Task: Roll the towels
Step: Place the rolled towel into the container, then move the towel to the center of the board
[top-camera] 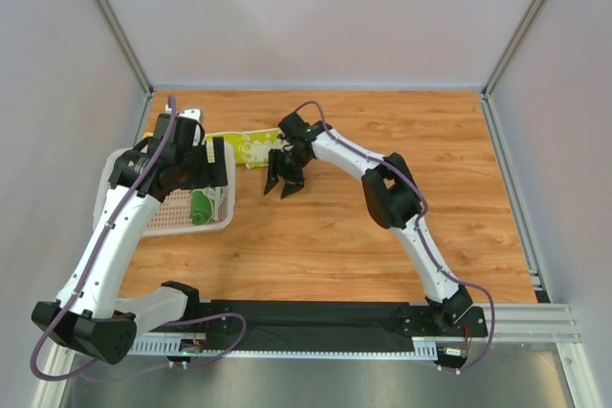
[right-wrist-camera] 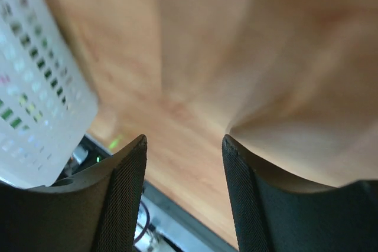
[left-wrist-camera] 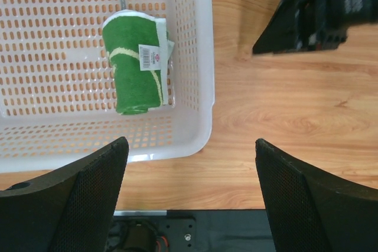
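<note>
My left gripper (left-wrist-camera: pixel 189 146): fingers spread wide, empty, hovering over right rim of white mesh basket (left-wrist-camera: pixel 201 57). Green towel (left-wrist-camera: pixel 136 69) rolled, lying inside basket at my 11 o'clock. My right gripper (right-wrist-camera: pixel 183 140): fingers apart, empty, above wooden table (top-camera: pixel 382 236). Lime-yellow towel (top-camera: pixel 253 147) lies on table at its 11 o'clock in top view.

Two towels are showing: one dark green towel (left-wrist-camera: pixel 137 66) is lying rolled in the basket, and one lime-yellow towel (top-camera: pixel 251 147) is lying at one o'clock from it in the top view. One white mesh basket (left-wrist-camera: pixel 198 57) is sitting on one wooden table (top-camera: pixel 382 140). Two grippers are hanging above it: left gripper (left-wrist-camera: pixel 190 141) and right gripper (top-camera: pixel 285 183).
</note>
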